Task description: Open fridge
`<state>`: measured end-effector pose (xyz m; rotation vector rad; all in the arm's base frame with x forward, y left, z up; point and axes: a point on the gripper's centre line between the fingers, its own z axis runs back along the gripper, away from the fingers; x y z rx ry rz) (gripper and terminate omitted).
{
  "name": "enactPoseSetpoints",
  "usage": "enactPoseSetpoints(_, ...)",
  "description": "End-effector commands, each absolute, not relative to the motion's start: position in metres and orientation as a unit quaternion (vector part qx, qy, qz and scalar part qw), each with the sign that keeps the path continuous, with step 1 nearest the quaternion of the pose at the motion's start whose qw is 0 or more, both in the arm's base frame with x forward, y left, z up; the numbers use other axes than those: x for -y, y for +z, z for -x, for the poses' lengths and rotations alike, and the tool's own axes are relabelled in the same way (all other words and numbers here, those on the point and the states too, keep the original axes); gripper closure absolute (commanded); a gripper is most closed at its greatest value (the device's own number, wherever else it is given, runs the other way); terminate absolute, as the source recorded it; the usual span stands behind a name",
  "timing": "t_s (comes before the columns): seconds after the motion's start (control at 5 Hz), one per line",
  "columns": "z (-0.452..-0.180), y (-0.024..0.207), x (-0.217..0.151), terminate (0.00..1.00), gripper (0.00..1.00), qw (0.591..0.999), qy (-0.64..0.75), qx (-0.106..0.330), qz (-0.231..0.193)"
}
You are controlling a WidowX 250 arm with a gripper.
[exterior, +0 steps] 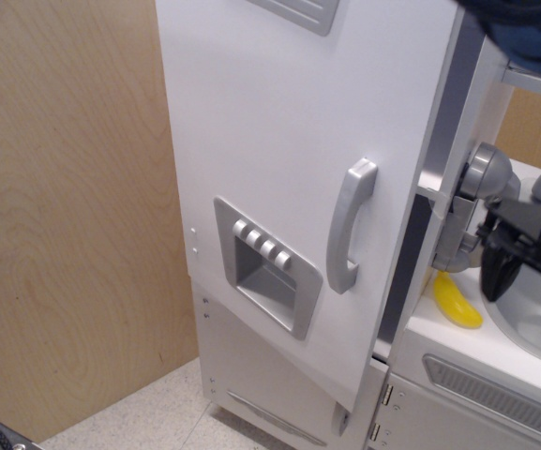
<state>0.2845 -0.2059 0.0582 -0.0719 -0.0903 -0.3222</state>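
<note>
We see the gripper (518, 246) at the right edge of the picture, a black shape partly cut off by the frame. One dark finger (497, 267) hangs down over the sink (533, 323), but the other finger is out of sight, so we cannot tell whether the jaws stand open or closed. It holds nothing that we can see, and it is well apart from the fridge handle. A blurred dark blue part of the arm (523, 28) fills the top right corner.

Just left of the gripper we find a grey toy telephone (472, 211) mounted on the cabinet's side post. Below it a yellow banana (458, 300) lies on the white counter (439, 342), just beside the sink rim. Under the counter a grey vent (490, 394) runs across the sink cabinet.

Farther left stands the fridge (270, 141), its tall white door swung partly out, with a dark gap showing along its right edge. The curved silver handle (350, 225) sits upright near that edge, and the grey recessed panel (265, 272) with its four knobs lies to the left of it. Below is the short lower door (270, 384).

Behind the fridge on the left we see a light plywood wall (64, 216), and at the bottom a pale speckled floor (148, 417).
</note>
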Motion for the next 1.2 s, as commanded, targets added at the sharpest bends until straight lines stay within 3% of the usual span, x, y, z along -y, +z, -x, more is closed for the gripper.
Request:
enactPoseSetpoints(0.0,-0.316,0.081,0.201,0.00,0.00,0.980,-0.177,0.088,0.026)
enactPoseSetpoints(0.6,-0.323,0.090,0.136,0.00,0.00,0.974,-0.142,0.154,-0.083)
enactPoseSetpoints(0.8,-0.316,0.096,0.118,0.00,0.00,0.975,-0.115,0.166,-0.097)
enactPoseSetpoints(1.0,-0.291,0.102,0.098,0.00,0.00,0.975,-0.119,0.163,-0.096)
